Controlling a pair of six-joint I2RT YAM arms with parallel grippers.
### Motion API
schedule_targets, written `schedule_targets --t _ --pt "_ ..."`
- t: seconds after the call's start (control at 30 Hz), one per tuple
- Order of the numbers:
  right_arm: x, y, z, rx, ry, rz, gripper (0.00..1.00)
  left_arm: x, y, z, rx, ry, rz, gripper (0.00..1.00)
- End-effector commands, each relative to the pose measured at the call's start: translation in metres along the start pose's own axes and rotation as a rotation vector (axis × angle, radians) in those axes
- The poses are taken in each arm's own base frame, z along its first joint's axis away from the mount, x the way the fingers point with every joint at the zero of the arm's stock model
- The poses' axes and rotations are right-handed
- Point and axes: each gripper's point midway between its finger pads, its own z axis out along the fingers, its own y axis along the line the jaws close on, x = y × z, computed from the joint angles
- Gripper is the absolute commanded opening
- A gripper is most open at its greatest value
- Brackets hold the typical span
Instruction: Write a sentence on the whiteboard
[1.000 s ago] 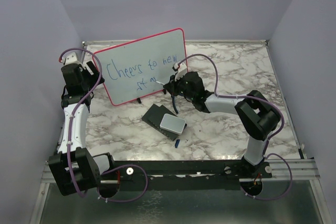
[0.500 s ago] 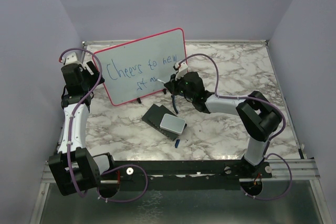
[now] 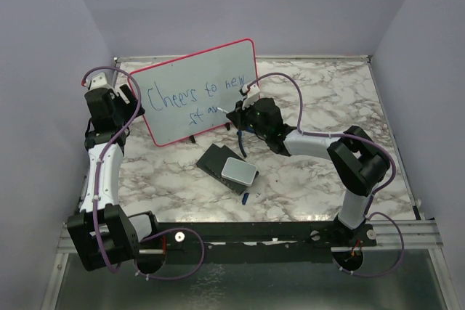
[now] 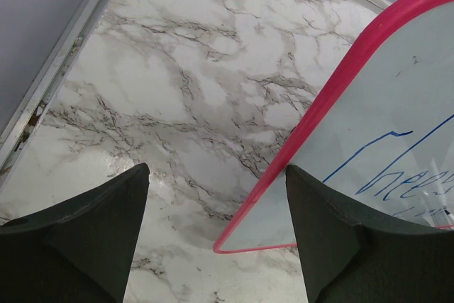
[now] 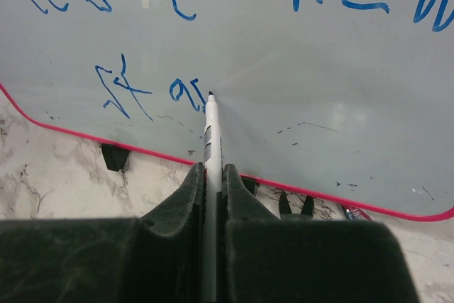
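Toward the back of the marble surface (image 3: 327, 92), left of centre, the whiteboard (image 3: 218, 63) is standing on its black feet with its face turned to me. Across it the sentence (image 3: 190, 96) is running in thin blue strokes: "Cheers to new" on the upper line, and only "sta" and the start of an "r" are showing beneath.

My right fingers (image 5: 189, 200) are clamping tight on a marker (image 5: 211, 143), one finger on each side of its barrel. The marker is pointing straight out from between them at the board's lower half. Its dark tip is sitting at the board's face just right of the "a"; I cannot tell whether it is quite touching. The red lower frame is passing just beyond these fingertips.

My left fingers (image 4: 99, 239) are standing wide apart and gripping nothing. They are hovering just beside the board's left end. Seen from that wrist, the rounded lower-left corner is lying between the two of them, farther off. I cannot tell whether either finger is touching the frame.

Nearer to me, a block (image 3: 214, 157) with a grey-white pad is lying on the surface, apart from both pairs of fingers.
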Motion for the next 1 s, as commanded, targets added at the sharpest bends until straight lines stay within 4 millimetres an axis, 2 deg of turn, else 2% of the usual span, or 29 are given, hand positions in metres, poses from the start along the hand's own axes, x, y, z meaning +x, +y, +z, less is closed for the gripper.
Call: schedule_targets --t 0.0,0.43,0.6,0.77,0.97 --pt "-0.031 -0.006 0.000 0.051 -0.082 -0.012 0.01 0.001 -0.004 0.000 0.023 -0.003 0.010 0.79" --pt "-0.029 -0.018 -0.007 0.117 -0.092 0.007 0.01 0.001 -0.004 -0.001 0.025 -0.005 0.010 0.79" --pt "-0.026 -0.015 -0.009 0.100 -0.084 0.009 0.01 0.001 -0.004 -0.001 0.025 -0.005 0.010 0.79" --pt "-0.028 -0.003 -0.022 0.031 -0.109 -0.004 0.01 0.000 -0.004 -0.002 0.024 -0.007 0.011 0.79" --pt "-0.027 -0.001 -0.029 0.015 -0.112 -0.017 0.01 0.001 -0.004 -0.002 0.025 -0.006 0.011 0.79"
